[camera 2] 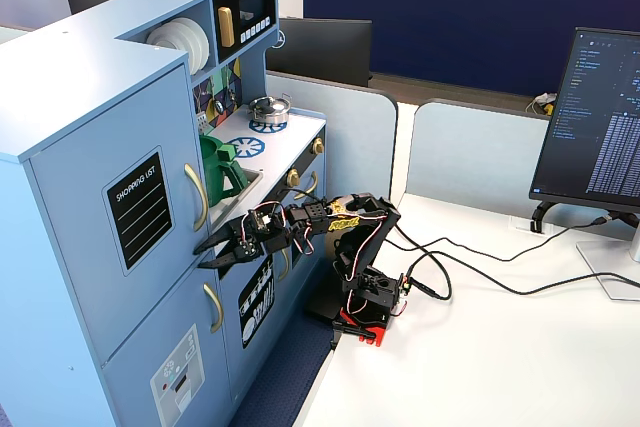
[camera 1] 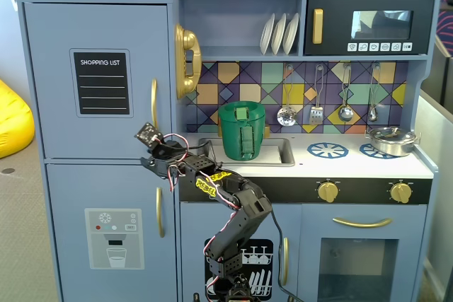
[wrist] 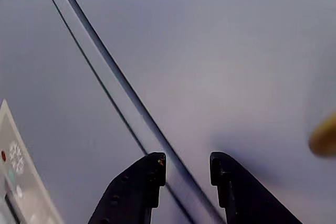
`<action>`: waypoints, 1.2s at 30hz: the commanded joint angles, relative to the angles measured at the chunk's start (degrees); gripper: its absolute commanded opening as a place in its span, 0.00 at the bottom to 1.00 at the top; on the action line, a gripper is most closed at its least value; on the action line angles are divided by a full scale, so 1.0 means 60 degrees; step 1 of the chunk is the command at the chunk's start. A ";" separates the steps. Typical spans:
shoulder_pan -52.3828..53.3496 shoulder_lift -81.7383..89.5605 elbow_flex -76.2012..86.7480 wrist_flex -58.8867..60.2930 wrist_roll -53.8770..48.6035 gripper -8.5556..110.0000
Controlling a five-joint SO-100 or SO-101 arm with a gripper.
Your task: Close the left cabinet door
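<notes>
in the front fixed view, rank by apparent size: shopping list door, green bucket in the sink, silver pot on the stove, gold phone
1. left cabinet door
2. green bucket
3. gold phone, narrower than the bucket but taller, so this rank is unsure
4. silver pot

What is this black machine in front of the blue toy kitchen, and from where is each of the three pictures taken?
It is a small black robot arm with a two-finger gripper. One fixed view faces the light-blue wooden toy kitchen from the front; the other looks from the side. The wrist view rides on the arm, showing its open, empty gripper close to the blue panels. The large light-blue door with the black "SHOPPING LIST" panel looks shut. A green bucket sits in the sink.
</notes>
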 commanded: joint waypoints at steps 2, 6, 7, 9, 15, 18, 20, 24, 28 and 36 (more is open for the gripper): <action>-0.0381 0.1846 0.0293 0.2285 0.0850 0.07; 0.0176 0.3032 0.1230 0.3633 0.1450 0.07; 0.0513 0.3281 0.1465 0.3926 0.1538 0.07; 0.1479 0.3765 0.2021 0.4761 0.1582 0.07; 0.4380 0.5171 0.4761 0.6211 0.2329 0.07; 0.5552 0.5903 0.6533 0.6343 0.3354 0.07; 0.5977 0.6299 0.7119 0.7031 0.4277 0.07; 0.6636 0.6694 0.7808 0.8511 0.5684 0.07; 0.6973 0.7251 0.8452 0.9668 0.6519 0.07; 0.6841 0.7749 0.8481 1.1865 0.6929 0.08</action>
